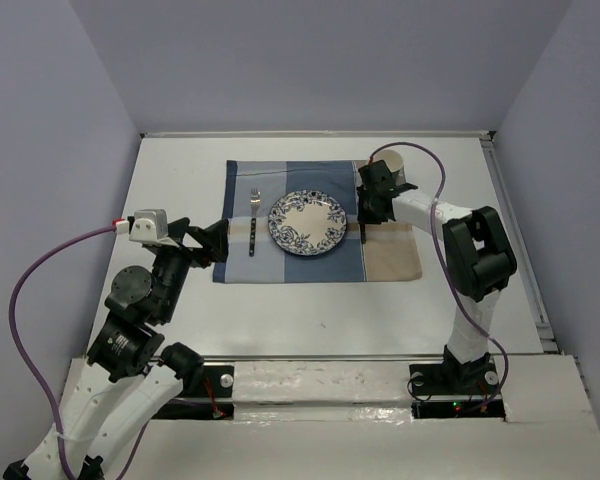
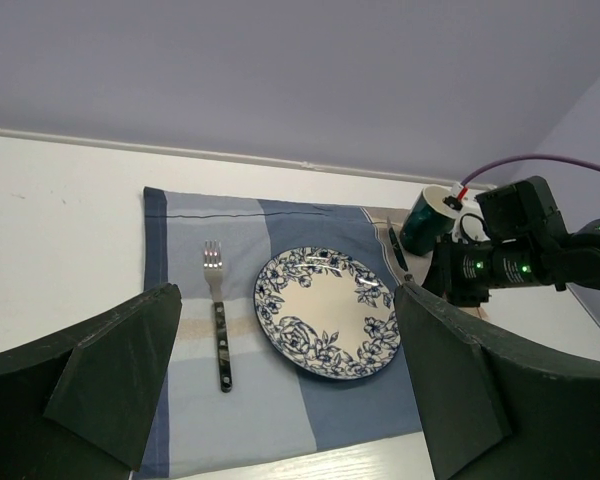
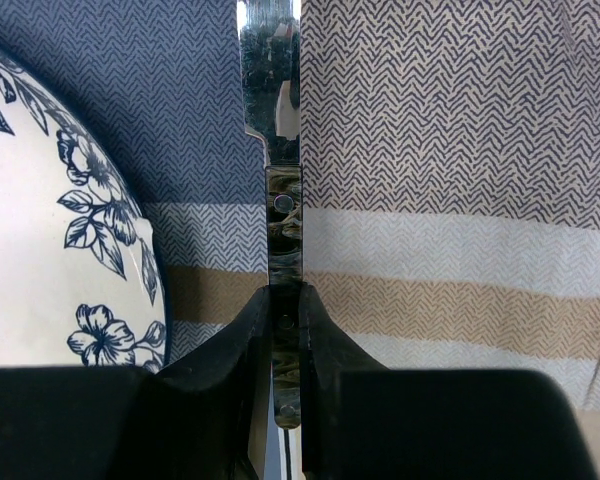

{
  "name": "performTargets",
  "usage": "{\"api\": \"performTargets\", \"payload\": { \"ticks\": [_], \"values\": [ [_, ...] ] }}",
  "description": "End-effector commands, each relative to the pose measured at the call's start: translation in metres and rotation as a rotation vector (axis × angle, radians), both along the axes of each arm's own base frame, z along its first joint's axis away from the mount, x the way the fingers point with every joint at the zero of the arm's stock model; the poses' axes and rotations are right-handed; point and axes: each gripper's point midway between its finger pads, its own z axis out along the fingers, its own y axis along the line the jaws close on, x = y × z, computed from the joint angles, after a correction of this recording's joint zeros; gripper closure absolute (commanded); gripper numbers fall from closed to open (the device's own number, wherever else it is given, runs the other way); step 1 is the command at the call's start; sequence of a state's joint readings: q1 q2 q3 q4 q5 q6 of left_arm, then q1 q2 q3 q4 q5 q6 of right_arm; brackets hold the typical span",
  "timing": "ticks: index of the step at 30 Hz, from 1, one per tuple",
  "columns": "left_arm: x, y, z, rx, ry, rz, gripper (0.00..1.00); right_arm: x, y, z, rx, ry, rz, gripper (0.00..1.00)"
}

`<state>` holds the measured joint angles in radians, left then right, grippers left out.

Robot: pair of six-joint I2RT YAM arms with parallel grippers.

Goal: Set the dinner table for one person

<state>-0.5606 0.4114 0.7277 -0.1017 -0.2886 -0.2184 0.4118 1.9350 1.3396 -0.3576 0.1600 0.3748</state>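
On the white dinner table (image 1: 175,180) lies a blue-and-tan plaid cloth (image 1: 280,268). A blue-flowered plate (image 1: 307,222) sits at its middle, with a dark-handled fork (image 1: 252,226) on the cloth to its left. My right gripper (image 3: 285,300) is shut on the dark handle of a knife (image 3: 283,215), just right of the plate (image 3: 50,250). The blade points away from the arm's base, low over the cloth; I cannot tell whether it touches. My left gripper (image 1: 216,240) stands open at the cloth's left edge, its fingers (image 2: 115,375) empty and facing the fork (image 2: 219,325).
A white cup with a dark green outside (image 1: 396,163) stands at the cloth's far right corner, right behind the right wrist. A metal rail (image 1: 515,215) runs along the table's right edge. Grey walls close in the back and sides.
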Motion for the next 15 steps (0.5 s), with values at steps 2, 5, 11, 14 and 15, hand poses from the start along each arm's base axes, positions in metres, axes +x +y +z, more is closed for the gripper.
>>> {"api": "performTargets", "payload": {
  "ticks": [2,5,11,14,15],
  "values": [
    [0.0045,-0.0011,0.0064,-0.007,-0.027,0.004,0.01,0.0179,0.0109,0.0138,0.044,-0.048,-0.005,1.00],
    [0.0043,-0.0009,0.0071,-0.009,-0.030,0.004,0.01,0.0176,0.0110,0.0099,0.040,-0.038,-0.003,1.00],
    [0.0042,-0.0011,0.0072,-0.009,-0.030,0.003,0.01,0.0178,0.0101,0.0091,0.037,-0.035,-0.012,0.84],
    [0.0037,-0.0004,0.0078,-0.010,-0.032,0.004,0.01,0.0168,0.0095,0.0106,0.034,-0.027,-0.015,0.74],
    [0.0035,-0.0010,0.0078,-0.009,-0.033,0.002,0.01,0.0166,0.0095,0.0118,0.035,-0.028,-0.015,0.73]
  ]
}}
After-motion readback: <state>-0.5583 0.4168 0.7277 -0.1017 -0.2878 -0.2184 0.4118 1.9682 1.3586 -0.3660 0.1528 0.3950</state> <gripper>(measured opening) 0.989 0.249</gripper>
